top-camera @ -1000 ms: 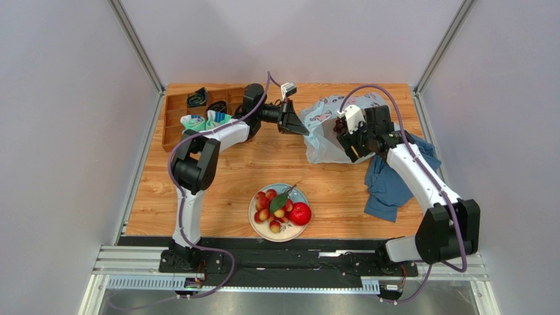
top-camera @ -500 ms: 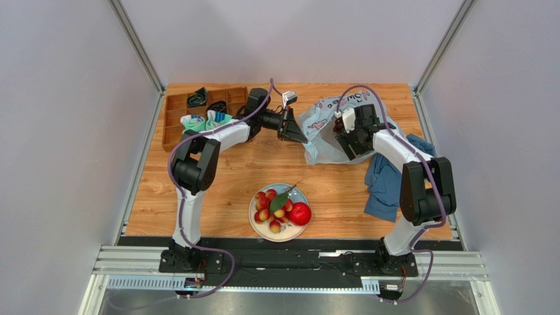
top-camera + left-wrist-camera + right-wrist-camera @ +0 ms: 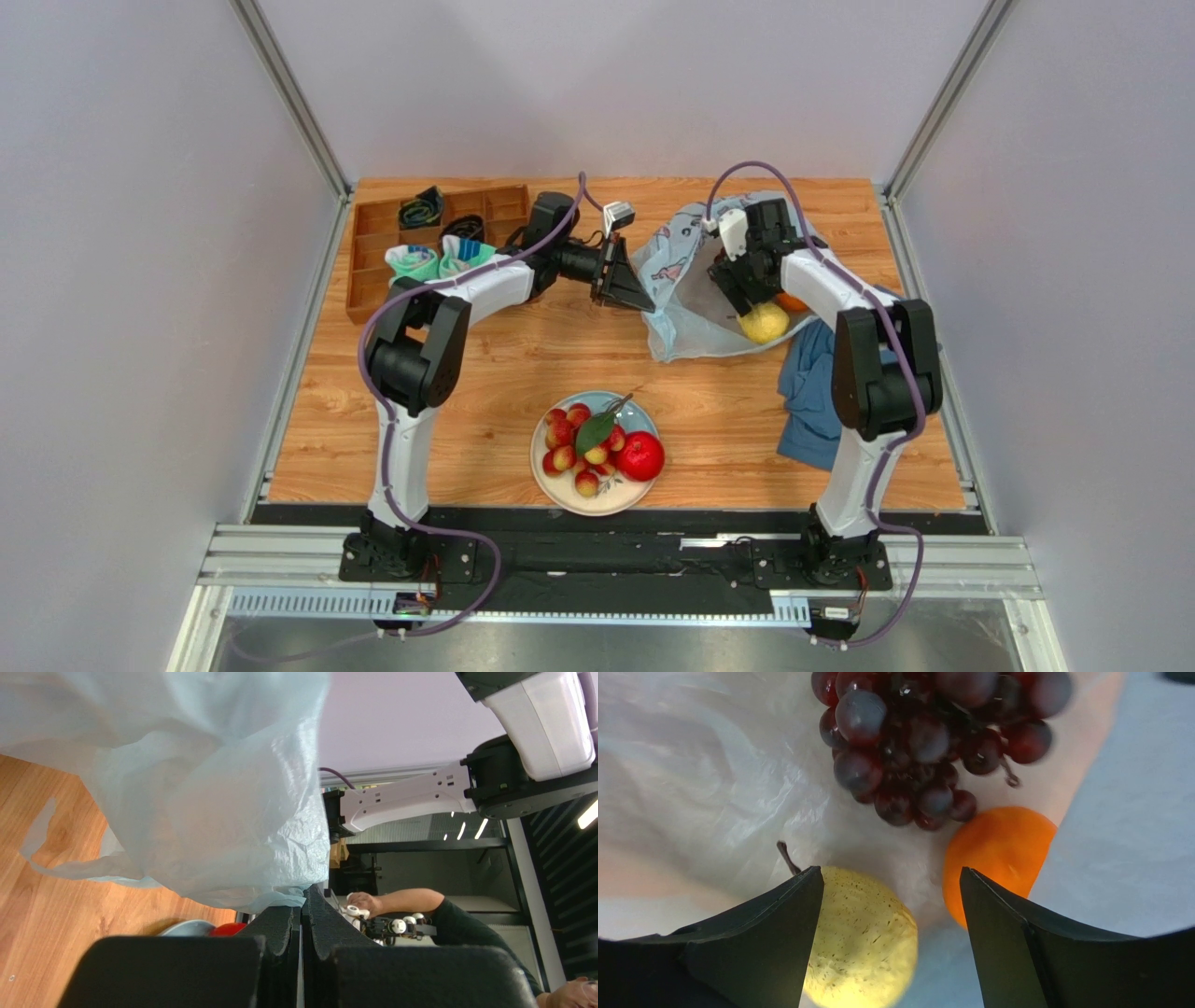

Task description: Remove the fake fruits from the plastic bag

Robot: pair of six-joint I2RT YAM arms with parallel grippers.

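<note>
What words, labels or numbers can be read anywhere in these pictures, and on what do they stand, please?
No text can be read in any view.
plastic bag: pink and dark print shows in the top view, but it is too small and crumpled to read.
In the left wrist view, the bag's film shows no legible print.

No text readable in any view, dark and pink print on the plastic bag (image 3: 679, 275) seen from above, too small and too crumpled to make out as letters or words
</note>
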